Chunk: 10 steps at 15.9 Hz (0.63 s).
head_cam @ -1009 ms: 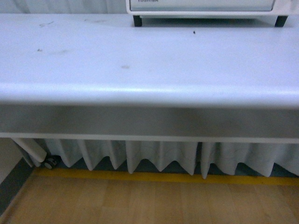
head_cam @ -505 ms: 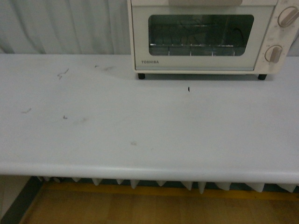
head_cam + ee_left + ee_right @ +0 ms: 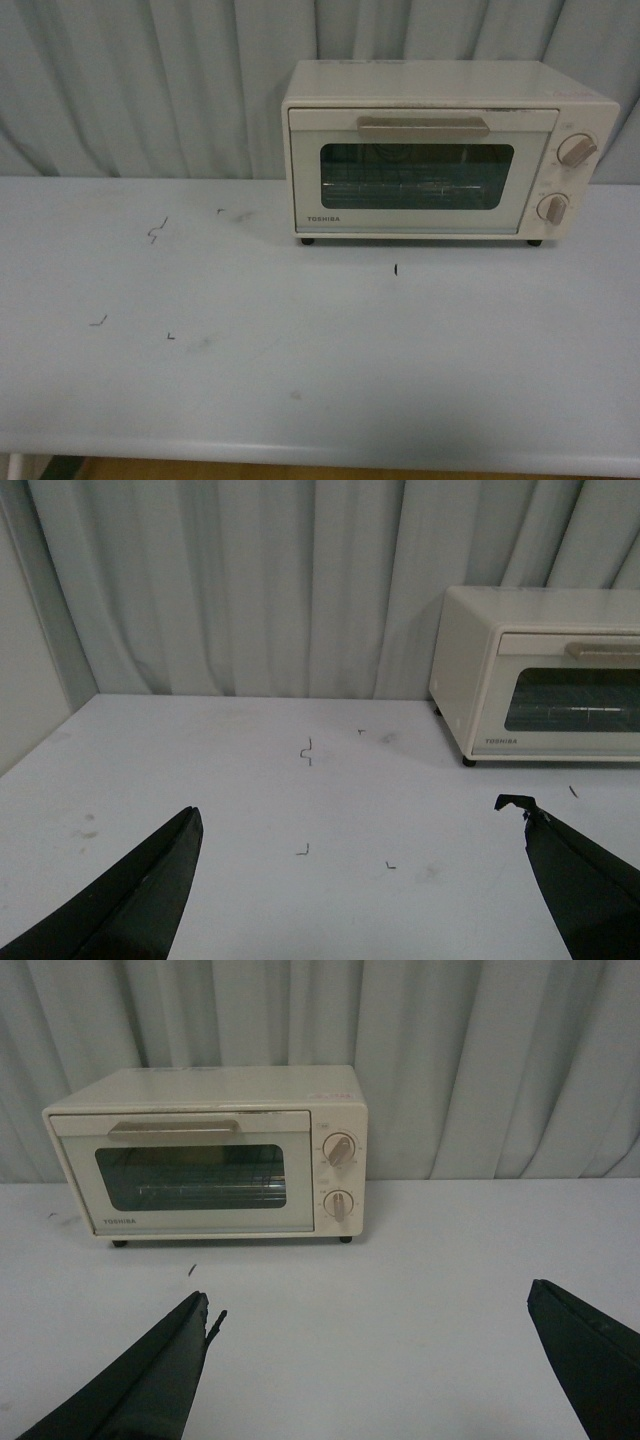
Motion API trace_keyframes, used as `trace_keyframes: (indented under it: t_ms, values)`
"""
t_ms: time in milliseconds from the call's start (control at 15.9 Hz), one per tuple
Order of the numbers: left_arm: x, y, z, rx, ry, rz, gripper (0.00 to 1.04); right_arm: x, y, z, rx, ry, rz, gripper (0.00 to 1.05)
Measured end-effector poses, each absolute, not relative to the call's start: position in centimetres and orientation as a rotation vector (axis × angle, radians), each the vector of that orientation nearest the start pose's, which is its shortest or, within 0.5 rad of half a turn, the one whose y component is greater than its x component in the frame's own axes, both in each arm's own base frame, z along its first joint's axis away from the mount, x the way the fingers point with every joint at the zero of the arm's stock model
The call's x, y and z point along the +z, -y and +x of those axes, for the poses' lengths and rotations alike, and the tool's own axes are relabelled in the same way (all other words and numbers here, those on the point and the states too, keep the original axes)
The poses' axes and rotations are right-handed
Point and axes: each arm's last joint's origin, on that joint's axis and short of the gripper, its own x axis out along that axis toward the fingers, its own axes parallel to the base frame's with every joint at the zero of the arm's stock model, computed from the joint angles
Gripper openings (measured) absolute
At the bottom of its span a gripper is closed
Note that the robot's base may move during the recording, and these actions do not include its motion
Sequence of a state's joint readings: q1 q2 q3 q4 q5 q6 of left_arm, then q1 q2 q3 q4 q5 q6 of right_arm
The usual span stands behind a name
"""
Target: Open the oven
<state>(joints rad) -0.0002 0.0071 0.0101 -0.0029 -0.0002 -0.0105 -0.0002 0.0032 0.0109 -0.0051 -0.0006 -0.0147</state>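
Oven (image 3: 440, 150), one only, stands in the upper right of the front view on the white table (image 3: 300, 400), door shut, before a grey curtain (image 3: 150, 80). It carries one beige bar handle (image 3: 423, 126), one glass window (image 3: 416, 176) and two beige knobs (image 3: 577, 150), stacked at its right edge. "TOSHIBA" reads at the door's lower left corner. Both the left gripper (image 3: 352, 808) and the right gripper (image 3: 370, 1295) gape wide, holding nothing.

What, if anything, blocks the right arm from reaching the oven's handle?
Probably nothing, so likely yes. The right end effector is open and faces the oven. Only table surface shows between it and the handle.
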Motion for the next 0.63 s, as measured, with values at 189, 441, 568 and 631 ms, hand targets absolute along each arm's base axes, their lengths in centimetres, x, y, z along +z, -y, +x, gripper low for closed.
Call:
trace_keyframes:
  t_ms: [189, 441, 568, 631]
  values:
    - [16.61, 0.0, 9.75, 0.0, -0.001, -0.01, 0.98, 16.65, 0.0, 9.73, 0.0, 0.002, -0.015, 0.98]
    - [16.61, 0.0, 9.75, 0.0, -0.001, -0.01, 0.98, 16.65, 0.0, 9.73, 0.0, 0.003, -0.015, 0.98]
    - [16.61, 0.0, 9.75, 0.0, -0.001, -0.01, 0.98, 16.65, 0.0, 9.73, 0.0, 0.002, -0.015, 0.98]
    - [16.61, 0.0, 9.75, 0.0, -0.001, -0.01, 0.98, 16.65, 0.0, 9.73, 0.0, 0.003, -0.015, 0.98]
